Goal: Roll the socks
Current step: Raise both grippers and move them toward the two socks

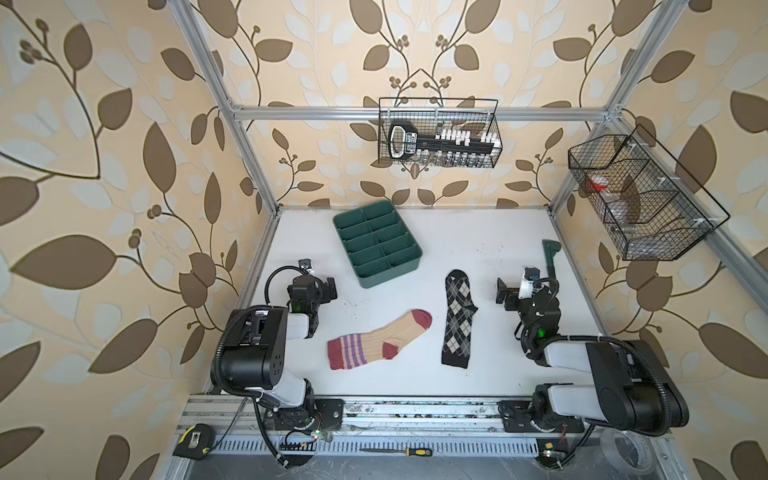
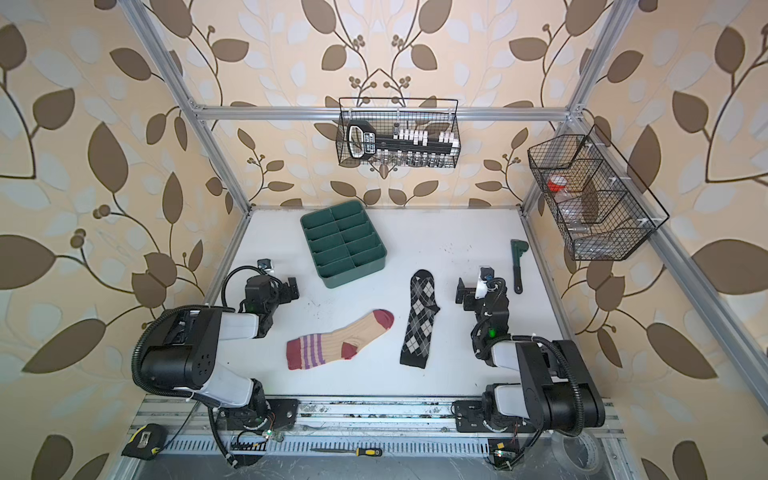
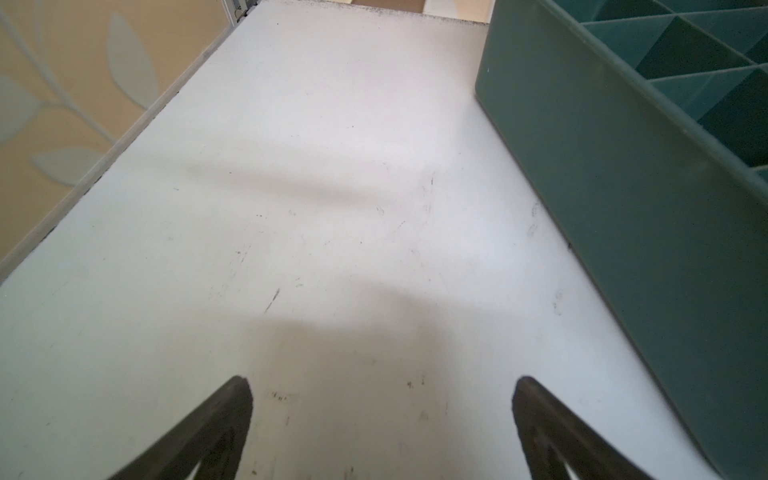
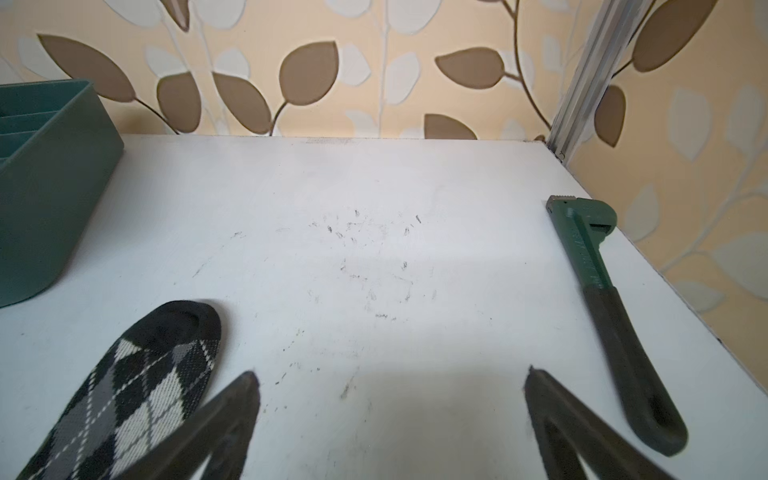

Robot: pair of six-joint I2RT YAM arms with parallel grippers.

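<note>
The black argyle sock (image 1: 459,318) lies flat and straight on the right of the middle of the white table (image 1: 519,249). Its rounded toe points at the far wall and its cuff at the near edge. It is a fine knit, with grey and off-white diamonds crossed by thin dashed lines. To its left lies the beige sock (image 1: 380,340), ribbed and bent at the heel. The toe, heel and cuff are maroon, and purple stripes band the leg. Its toe is just beside the black sock, not touching it.

My right gripper (image 4: 390,378) is to the right of the black sock with nothing between its dark, tapered fingers (image 4: 232,415), which are spread wide over scuffed tabletop. The sock's toe is close beside one of them. My left gripper (image 3: 382,386) is likewise spread and empty, over bare matte table near the left edge.

Beyond it stands a dark green plastic tray (image 1: 377,243) with smooth walls, divided into narrow compartments. A green pipe wrench (image 4: 598,291) with a black rubbery handle lies near the right edge.
</note>
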